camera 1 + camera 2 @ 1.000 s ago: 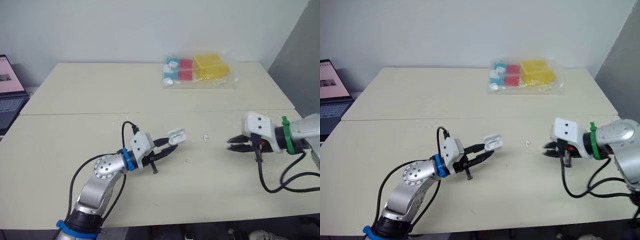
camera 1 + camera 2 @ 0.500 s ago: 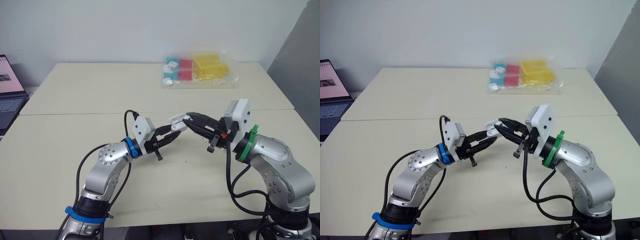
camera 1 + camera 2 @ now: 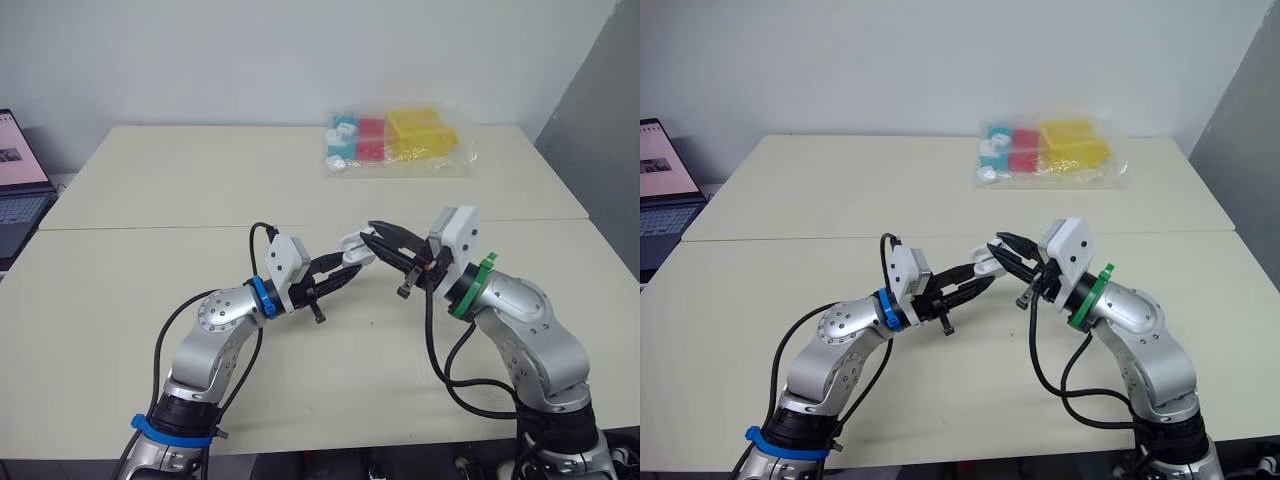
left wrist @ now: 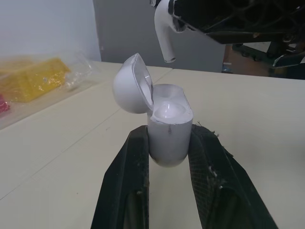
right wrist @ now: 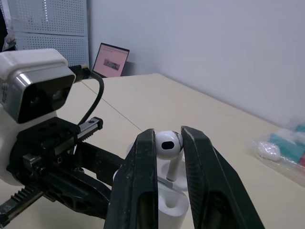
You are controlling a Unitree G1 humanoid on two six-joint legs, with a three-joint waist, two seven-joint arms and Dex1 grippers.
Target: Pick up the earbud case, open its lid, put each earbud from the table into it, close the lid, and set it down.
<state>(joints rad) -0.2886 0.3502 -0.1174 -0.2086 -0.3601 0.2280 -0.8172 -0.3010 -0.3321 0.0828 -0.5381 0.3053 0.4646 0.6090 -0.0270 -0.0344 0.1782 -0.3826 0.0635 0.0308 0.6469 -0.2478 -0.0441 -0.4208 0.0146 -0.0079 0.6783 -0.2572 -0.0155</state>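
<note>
My left gripper (image 3: 348, 266) is shut on the white earbud case (image 3: 355, 246), held a little above the table's middle. In the left wrist view the case (image 4: 170, 131) sits between the two black fingers with its lid (image 4: 133, 84) tipped open. My right gripper (image 3: 376, 233) reaches in from the right and is shut on a white earbud (image 5: 167, 145). That earbud (image 4: 164, 32) hangs stem down just above the open case (image 5: 164, 200), slightly apart from it. A rounded white shape shows inside the case; I cannot tell whether it is an earbud.
A clear plastic bag of blue, red and yellow boxes (image 3: 396, 140) lies at the table's far side. A laptop (image 3: 18, 195) stands off the left edge. A seam (image 3: 150, 227) runs across the cream table (image 3: 120, 300).
The right arm swung in from the right side of the table, and its gripper now holds an earbud over the case. The left gripper lifted the open case slightly.
</note>
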